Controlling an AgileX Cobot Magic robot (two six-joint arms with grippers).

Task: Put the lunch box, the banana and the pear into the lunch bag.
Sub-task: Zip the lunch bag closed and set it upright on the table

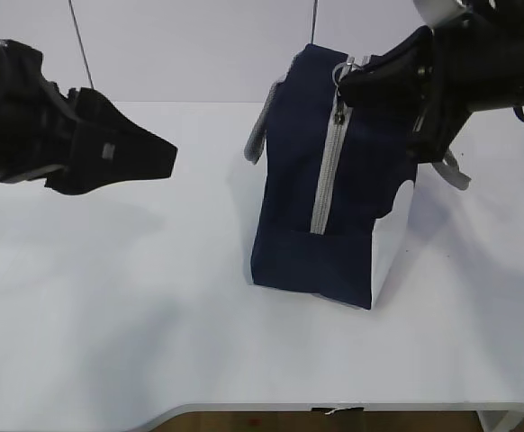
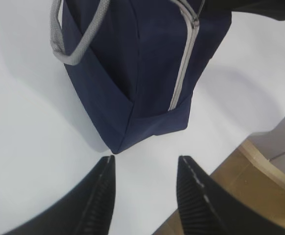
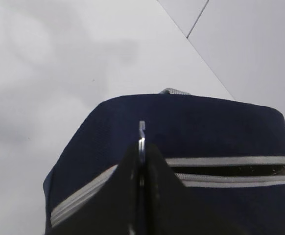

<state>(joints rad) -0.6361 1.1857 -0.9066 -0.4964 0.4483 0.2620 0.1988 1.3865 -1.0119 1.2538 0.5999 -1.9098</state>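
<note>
The boxy navy-blue fabric lunch bag (image 1: 334,180) stands on the white desk (image 1: 109,315). At its top, the right tool (image 3: 141,161) pinches the grey zipper's pull (image 3: 141,132), apparently to work the zip; the left tool (image 2: 145,188), spread, waits beside the bag.

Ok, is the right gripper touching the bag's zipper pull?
Touching. The right wrist view shows the right gripper shut on the zipper pull of the lunch bag.

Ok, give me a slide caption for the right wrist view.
Right gripper pinched shut on the metal zipper pull atop the boxy navy-blue fabric lunch bag, zipper partly open.
</note>
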